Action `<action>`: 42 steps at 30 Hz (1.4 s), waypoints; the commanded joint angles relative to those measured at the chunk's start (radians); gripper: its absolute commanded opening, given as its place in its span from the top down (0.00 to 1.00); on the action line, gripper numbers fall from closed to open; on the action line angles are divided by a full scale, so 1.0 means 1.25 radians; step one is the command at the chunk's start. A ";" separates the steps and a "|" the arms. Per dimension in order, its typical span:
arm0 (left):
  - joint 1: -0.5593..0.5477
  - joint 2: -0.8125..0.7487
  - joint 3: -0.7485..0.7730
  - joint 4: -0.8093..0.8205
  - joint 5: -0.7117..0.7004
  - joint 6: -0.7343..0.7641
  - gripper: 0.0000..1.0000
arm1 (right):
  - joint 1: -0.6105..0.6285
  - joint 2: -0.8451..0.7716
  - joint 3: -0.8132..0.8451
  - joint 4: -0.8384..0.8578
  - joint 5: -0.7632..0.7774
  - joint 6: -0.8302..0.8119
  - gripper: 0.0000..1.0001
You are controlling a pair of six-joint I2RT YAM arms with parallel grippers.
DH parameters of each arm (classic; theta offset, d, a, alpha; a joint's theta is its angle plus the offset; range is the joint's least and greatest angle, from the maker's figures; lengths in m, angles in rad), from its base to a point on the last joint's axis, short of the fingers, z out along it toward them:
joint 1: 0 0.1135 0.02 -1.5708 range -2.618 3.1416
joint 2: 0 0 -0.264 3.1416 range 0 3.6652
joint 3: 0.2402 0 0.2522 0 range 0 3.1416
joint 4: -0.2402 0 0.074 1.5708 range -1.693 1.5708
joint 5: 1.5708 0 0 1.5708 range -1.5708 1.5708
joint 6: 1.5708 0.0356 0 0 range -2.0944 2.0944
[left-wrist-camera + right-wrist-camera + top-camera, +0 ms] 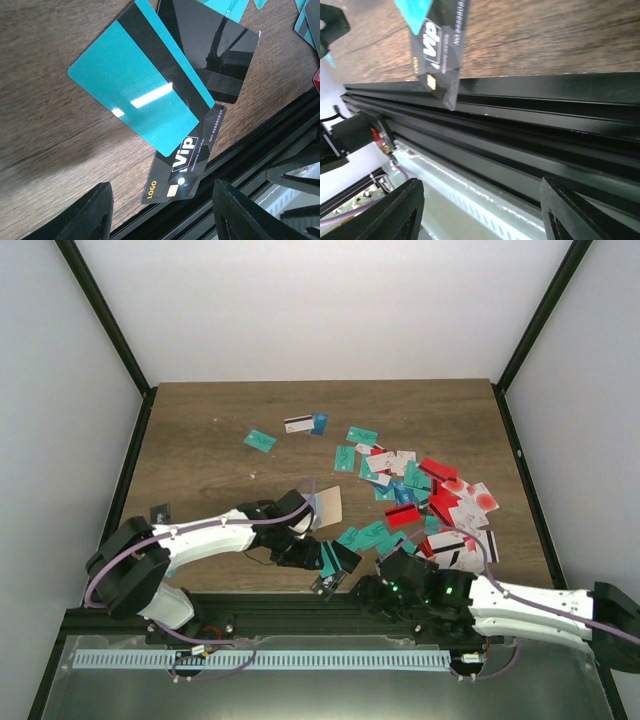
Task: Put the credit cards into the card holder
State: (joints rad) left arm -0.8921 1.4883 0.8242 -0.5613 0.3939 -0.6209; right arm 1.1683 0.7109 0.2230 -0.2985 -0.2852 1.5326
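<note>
so the left tool (162,192) is spread open, empty, right over the black VIP card (186,157) at the table (40,125) edge, with a teal card (140,85) overlapping it. right tool (481,187) is open too, just beside that card. holder (328,505) sits behind it.

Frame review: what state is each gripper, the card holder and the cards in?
left gripper: open, empty
right gripper: open, empty
card holder: lying on table; open or shut unclear
teal card: stripe side up, lying flat
VIP card: face up, overhanging table edge, partly under teal card
credit cards: scattered loose on table, outside holder
</note>
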 commanded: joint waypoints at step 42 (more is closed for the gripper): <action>-0.068 0.070 -0.195 0.264 0.122 -0.022 0.61 | 0.068 0.628 -0.032 0.701 0.153 0.175 0.59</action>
State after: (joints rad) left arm -0.9489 1.5322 0.6334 -0.2035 0.5098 -0.6502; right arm 1.2537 1.4719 0.2012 0.6285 -0.1490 1.6993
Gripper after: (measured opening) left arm 0.396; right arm 0.420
